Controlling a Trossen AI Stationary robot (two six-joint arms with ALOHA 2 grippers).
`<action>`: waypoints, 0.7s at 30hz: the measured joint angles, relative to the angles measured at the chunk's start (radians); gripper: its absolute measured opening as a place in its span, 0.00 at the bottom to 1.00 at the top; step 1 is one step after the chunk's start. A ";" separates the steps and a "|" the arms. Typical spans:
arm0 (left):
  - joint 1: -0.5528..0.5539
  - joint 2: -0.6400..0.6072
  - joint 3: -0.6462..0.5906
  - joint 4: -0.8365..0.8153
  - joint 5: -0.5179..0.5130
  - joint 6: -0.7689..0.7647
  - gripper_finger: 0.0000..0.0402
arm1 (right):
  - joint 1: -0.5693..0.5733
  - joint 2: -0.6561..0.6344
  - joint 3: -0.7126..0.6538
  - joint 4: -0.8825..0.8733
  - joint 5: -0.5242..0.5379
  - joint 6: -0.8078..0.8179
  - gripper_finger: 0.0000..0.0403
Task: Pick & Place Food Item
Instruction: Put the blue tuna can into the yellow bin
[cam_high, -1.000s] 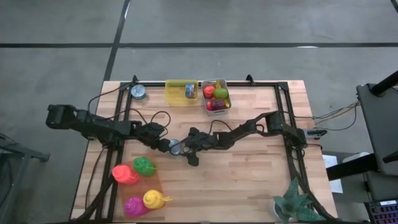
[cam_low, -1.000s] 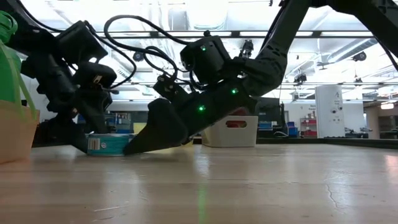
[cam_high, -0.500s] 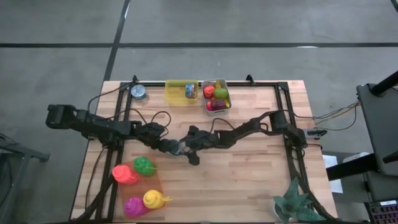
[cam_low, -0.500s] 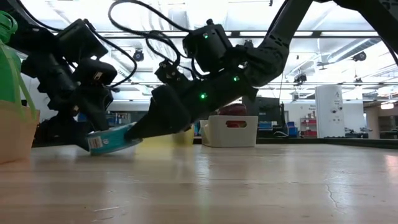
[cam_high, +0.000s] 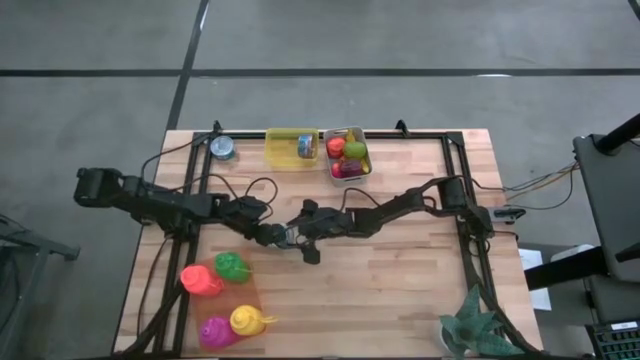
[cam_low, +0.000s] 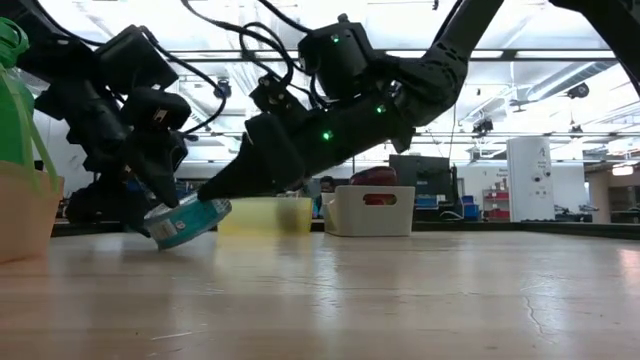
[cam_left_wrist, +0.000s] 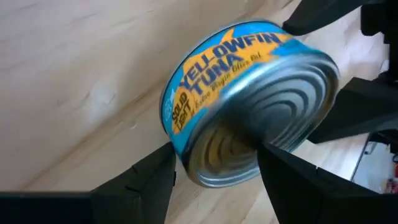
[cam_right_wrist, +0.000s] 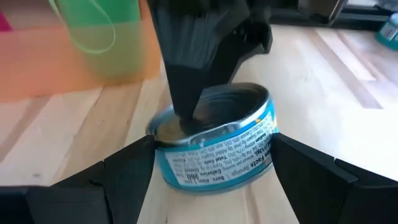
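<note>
A blue-labelled tuna can (cam_high: 283, 237) sits mid-table between both grippers, tilted in the low view (cam_low: 188, 220). My left gripper (cam_high: 272, 235) comes from the table's left and is part open around the can. My right gripper (cam_high: 292, 238) comes from the right, slanting down, and is shut on it. The can's side toward the right arm is raised. Its low edge (cam_low: 163, 238) is at or just above the tabletop; I cannot tell which. My left gripper straddles the can across its flat ends, at the rim on its own side. One finger (cam_right_wrist: 183, 93) lies on the ribbed top (cam_right_wrist: 186, 127); the other is hidden beneath. It slants down from the table's left. My right gripper pinches the can's round wall (cam_right_wrist: 261, 155) between its two fingers (cam_right_wrist: 130, 168), one on each side, across the full width. The fingers slant down from the table's right. The can tilts in the hold, its side toward this gripper up.
At the far edge stand a yellow tray (cam_high: 290, 150) holding a can, a pale bin (cam_high: 347, 156) of fruit, and a loose can (cam_high: 222, 148). Several coloured bottles (cam_high: 225, 295) sit near left, a plant (cam_high: 475, 325) near right. Black rails (cam_high: 468, 240) run along both sides.
My right gripper has risen a little, taking its side of the can with it. The can, which stood flat on the table, is now tipped, with its side toward the left gripper staying low.
</note>
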 joint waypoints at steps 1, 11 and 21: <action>0.000 0.000 0.003 0.000 -0.001 0.007 0.56 | 0.000 -0.001 0.000 0.006 0.000 0.000 0.76; 0.001 -0.006 0.020 0.045 -0.009 0.022 0.56 | 0.005 0.002 0.003 0.009 -0.023 0.003 0.76; 0.001 -0.006 0.018 0.031 -0.005 0.016 0.56 | 0.002 -0.039 0.003 -0.136 0.052 -0.048 0.76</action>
